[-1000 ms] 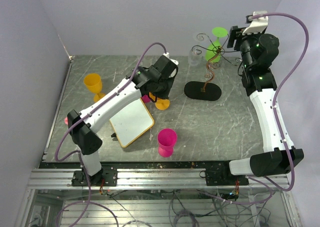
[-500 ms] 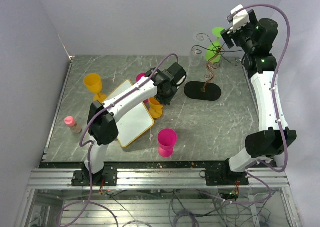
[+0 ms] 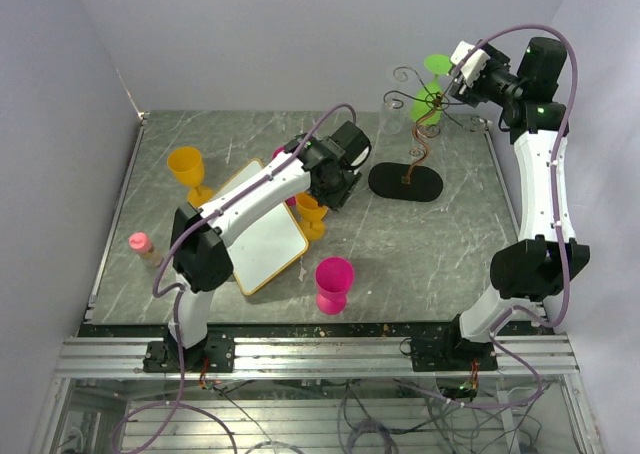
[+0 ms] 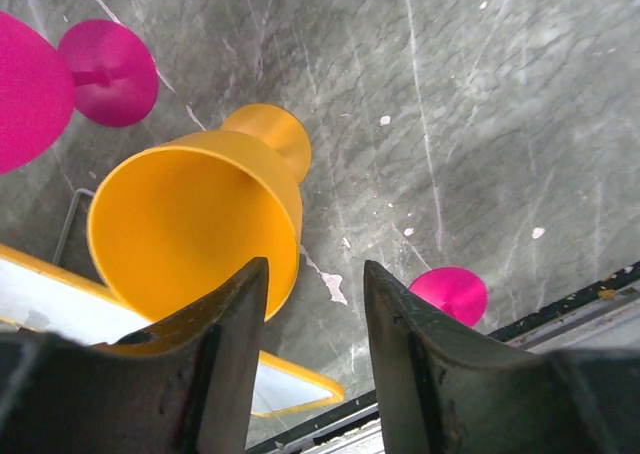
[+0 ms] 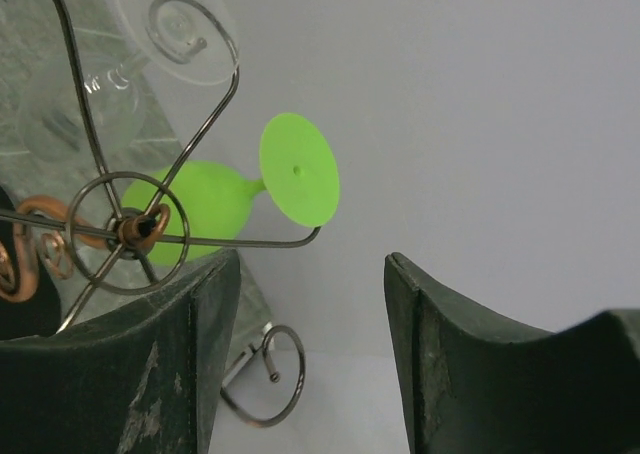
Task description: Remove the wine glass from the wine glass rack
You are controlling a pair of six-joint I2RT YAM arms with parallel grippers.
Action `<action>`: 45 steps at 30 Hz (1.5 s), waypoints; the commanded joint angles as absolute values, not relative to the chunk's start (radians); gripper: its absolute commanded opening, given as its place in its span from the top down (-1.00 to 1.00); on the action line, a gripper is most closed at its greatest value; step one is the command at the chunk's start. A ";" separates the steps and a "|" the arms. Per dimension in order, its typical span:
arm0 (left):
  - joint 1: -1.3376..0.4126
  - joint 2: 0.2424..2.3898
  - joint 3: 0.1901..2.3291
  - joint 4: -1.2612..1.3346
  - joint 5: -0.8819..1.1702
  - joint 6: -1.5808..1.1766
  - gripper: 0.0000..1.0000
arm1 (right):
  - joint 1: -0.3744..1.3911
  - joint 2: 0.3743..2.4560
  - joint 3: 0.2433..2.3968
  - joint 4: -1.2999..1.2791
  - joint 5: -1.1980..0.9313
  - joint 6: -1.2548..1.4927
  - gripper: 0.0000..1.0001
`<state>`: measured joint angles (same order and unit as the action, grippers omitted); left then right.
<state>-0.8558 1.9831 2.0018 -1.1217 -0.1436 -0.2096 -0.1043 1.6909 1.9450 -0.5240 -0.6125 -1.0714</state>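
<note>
- At 1 o'clock on the table (image 3: 455,249), the wine glass rack (image 3: 405,182) stands upright on its black oval base.
- Green wine glass (image 3: 430,98) hangs bowl-down on a spiral arm at the rack's 12 o'clock side; its round foot sits above the wire.
- Clear glass (image 5: 170,24) hangs on another arm, at 10 o'clock of the green one in the right wrist view.
- Right gripper (image 3: 456,78) hovers at 3 o'clock of the green glass, near it but apart; jaws spread, nothing between them.
- Left gripper (image 4: 315,274) is mid-table, over an upright orange glass (image 4: 190,224); fingers apart, no grip. One finger overlaps the rim in the wrist view, so I cannot tell if they touch.
- Whiteboard (image 3: 265,239) lies at 7 o'clock of that glass.
- Second orange glass (image 3: 187,169) stands at 9 o'clock and a pink glass (image 3: 333,282) at 6 o'clock.
</note>
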 commanded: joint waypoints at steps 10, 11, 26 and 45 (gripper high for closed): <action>-0.804 1.689 2.015 -0.958 -0.050 -0.270 -0.15 | -0.124 1.875 2.138 -0.656 -0.746 -1.291 0.01; -0.801 1.668 1.998 -0.937 -0.061 -0.274 -0.15 | -0.124 1.881 2.142 -0.659 -0.744 -1.294 0.00; -0.739 1.538 1.920 -0.791 -0.019 -0.309 -0.09 | -0.107 1.985 2.254 -0.628 -0.739 -1.267 0.00; -0.706 1.516 1.899 -0.775 0.022 -0.316 -0.09 | -0.057 2.075 2.345 -0.650 -0.710 -1.270 0.05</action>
<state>-0.7162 1.5475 1.9034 -0.8120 -0.0105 -0.3073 -0.0704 2.0598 2.3177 -0.6502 -0.7143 -1.2758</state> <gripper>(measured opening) 0.543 0.476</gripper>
